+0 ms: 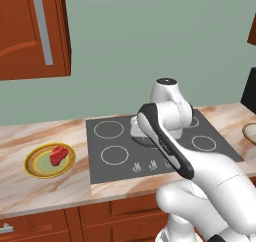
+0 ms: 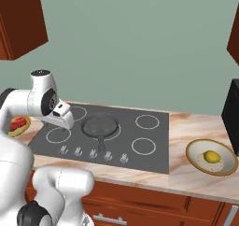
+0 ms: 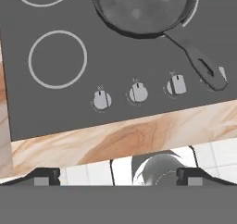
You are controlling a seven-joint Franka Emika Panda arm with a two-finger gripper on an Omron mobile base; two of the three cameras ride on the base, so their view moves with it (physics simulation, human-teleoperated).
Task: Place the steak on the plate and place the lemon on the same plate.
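In the left base view, the plate (image 1: 36,172) sits on the marble counter (image 1: 45,136) at about 9 o'clock from the hob, apart from its edge. The steak (image 1: 58,155) lies on the plate, toward its 2 o'clock side, inside the yellow-orange rim. In the right base view the same plate (image 2: 23,126) peeks out from behind the arm at the far left, with the steak (image 2: 17,123) on it.

The grey hob (image 2: 154,145) comes next. A dark grey frying pan (image 2: 99,125) rests on it near the middle, with nothing in it, its handle running toward 6 o'clock, down to the row of knobs (image 2: 92,152). In the hand view the pan (image 3: 143,8) fills the 12 to 1 o'clock area, its handle reaching toward 4 o'clock, past the knobs (image 3: 138,92).

At the far right of the counter, at 3 o'clock from the hob, stands a pale tan dish (image 2: 198,148). The lemon (image 2: 212,157) lies in it, near its centre, well apart from the plate.

The gripper (image 3: 118,176) hangs over the front edge of the hob, its two fingertips (image 3: 46,174) spread wide with nothing between them.
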